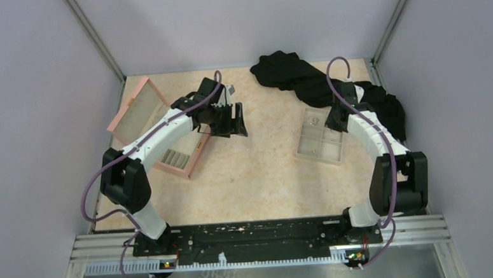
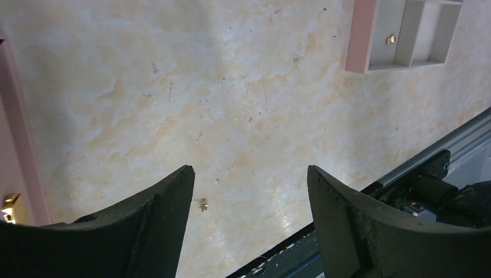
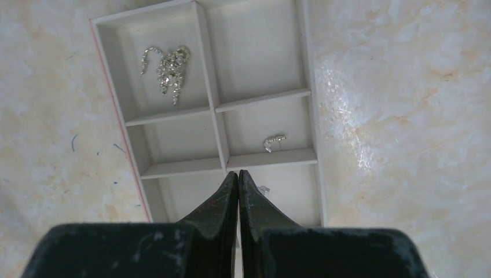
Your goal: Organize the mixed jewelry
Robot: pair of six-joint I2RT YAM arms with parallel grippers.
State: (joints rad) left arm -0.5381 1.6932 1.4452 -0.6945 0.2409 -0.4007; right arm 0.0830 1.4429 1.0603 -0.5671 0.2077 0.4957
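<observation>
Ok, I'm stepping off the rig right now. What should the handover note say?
Left end effector: open, well above the table. A tiny gold piece lies loose on the table between the jaws, not gripped.
Right end effector: shut, tips above the beige tray, nothing visibly held.
Done: silvery cluster in a corner tray compartment, small silvery piece in another, gold stud in a tray compartment.
Left: pick up the loose gold piece, which probably belongs with the gold stud.
</observation>
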